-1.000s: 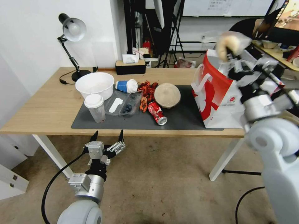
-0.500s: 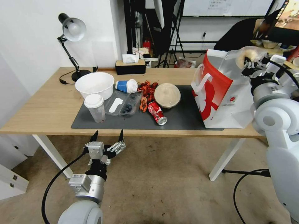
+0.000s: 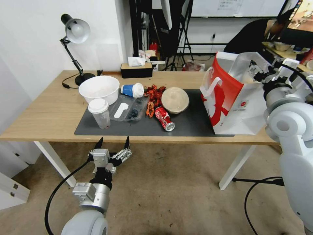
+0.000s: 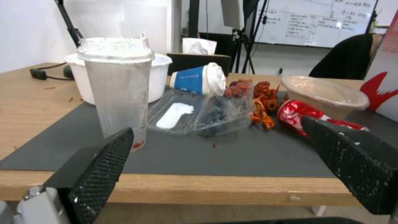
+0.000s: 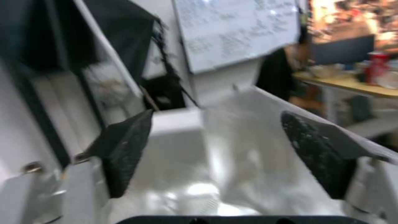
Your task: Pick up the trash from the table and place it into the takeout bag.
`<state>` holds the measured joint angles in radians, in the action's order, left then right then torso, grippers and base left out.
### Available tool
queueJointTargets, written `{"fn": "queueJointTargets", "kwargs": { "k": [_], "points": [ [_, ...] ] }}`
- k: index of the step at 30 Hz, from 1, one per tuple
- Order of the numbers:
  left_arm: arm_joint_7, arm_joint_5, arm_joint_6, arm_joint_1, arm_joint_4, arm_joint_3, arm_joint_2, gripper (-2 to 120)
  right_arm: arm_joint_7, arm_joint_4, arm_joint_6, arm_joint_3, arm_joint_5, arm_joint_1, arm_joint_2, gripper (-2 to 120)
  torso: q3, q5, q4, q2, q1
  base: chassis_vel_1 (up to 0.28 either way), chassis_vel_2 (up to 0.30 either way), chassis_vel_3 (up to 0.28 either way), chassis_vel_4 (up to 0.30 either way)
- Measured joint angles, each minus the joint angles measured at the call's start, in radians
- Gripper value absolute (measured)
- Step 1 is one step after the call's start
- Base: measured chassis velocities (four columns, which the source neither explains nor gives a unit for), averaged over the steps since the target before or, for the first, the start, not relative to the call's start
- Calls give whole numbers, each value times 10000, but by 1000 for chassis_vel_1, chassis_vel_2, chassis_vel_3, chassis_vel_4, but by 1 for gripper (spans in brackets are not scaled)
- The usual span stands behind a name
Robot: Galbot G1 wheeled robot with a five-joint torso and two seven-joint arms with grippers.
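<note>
Right end effector [image 3: 252,70] seen at takeout bag [image 3: 233,98] mouth, fingers spread wide, nothing gripped, foil lining right under it. Left end effector [image 3: 112,142] parked low before tabletop [image 3: 49,111] edge, fingers apart too. Crushed red can [image 3: 164,118], beige lidded container [image 3: 175,100], both cups left lying on grey mat [image 3: 192,125].

Office-lab — whiteboard [image 4: 317,23], tripods [image 3: 177,42]

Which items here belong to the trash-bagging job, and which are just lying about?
Job:
bag
can
lidded container
clear cup
blue cup
red scraps
right gripper, open over the bag

Lying about:
lamp
tissue box
white bowl
</note>
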<state>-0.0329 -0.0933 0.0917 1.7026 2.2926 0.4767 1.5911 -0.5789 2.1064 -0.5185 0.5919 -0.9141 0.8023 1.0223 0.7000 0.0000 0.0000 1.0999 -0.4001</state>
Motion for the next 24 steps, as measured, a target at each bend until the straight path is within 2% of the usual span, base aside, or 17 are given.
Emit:
{"fn": "queueJointTargets", "kwargs": {
  "k": [1,2,3,5,6,9,10,12,13,17,18,20,22,24],
  "points": [
    [0,-1,2,-4,-5,0,-8,100,364,72,493,33,-206,52,-6,89,0,-1,0,0,0,0,0,0,0],
    [0,-1,2,-4,-5,0,-8,100,364,72,493,33,-206,52,-6,89,0,-1,0,0,0,0,0,0,0],
    [0,-3,3,-11,-13,-1,-14,100,1115,256,1471,49,-338,311,-18,95,0,-1,1,0,0,0,0,0,0],
    [0,-16,3,-20,-22,0,-25,100,2027,562,2366,43,-218,824,-40,100,-1,-2,2,1,0,0,0,0,0],
    [0,-16,3,-20,-22,0,-25,100,2027,562,2366,43,-218,824,-40,100,-1,-2,2,1,0,0,0,0,0],
    [3,-46,-8,-31,-60,7,-69,100,3539,1336,3336,-70,794,2111,-63,100,-1,0,-1,1,0,0,0,0,0],
    [3,-46,-8,-31,-60,7,-69,100,3539,1336,3336,-70,794,2111,-63,100,-1,0,-1,1,0,0,0,0,0],
    [10,-64,-52,-54,-106,20,-93,100,4240,1831,3783,-238,1821,3094,-54,100,-2,-3,-1,2,3,0,0,0,0],
    [10,-64,-52,-54,-106,20,-93,100,4240,1831,3783,-238,1821,3094,-54,100,-2,-3,-1,2,3,0,0,0,0],
    [17,-74,-134,-71,-198,21,-139,100,4713,2272,4596,-512,3976,4999,321,100,-2,1,-2,3,4,0,0,0,0],
    [17,-74,-134,-71,-198,21,-139,100,4713,2272,4596,-512,3976,4999,321,100,-2,1,-2,3,4,0,0,0,0],
    [22,-81,-181,-73,-235,31,-170,100,4630,2329,5053,-612,5028,6023,540,100,-2,-1,0,3,4,0,0,0,0],
    [23,-81,-192,-72,-242,33,-172,100,4555,2316,5157,-634,5287,6269,604,100,-2,-3,-1,4,3,0,0,0,0],
    [25,-85,-246,-74,-279,33,-183,100,4236,1976,5789,-725,6161,7215,872,100,-3,-1,-3,4,4,0,0,0,0]
  ]
}}
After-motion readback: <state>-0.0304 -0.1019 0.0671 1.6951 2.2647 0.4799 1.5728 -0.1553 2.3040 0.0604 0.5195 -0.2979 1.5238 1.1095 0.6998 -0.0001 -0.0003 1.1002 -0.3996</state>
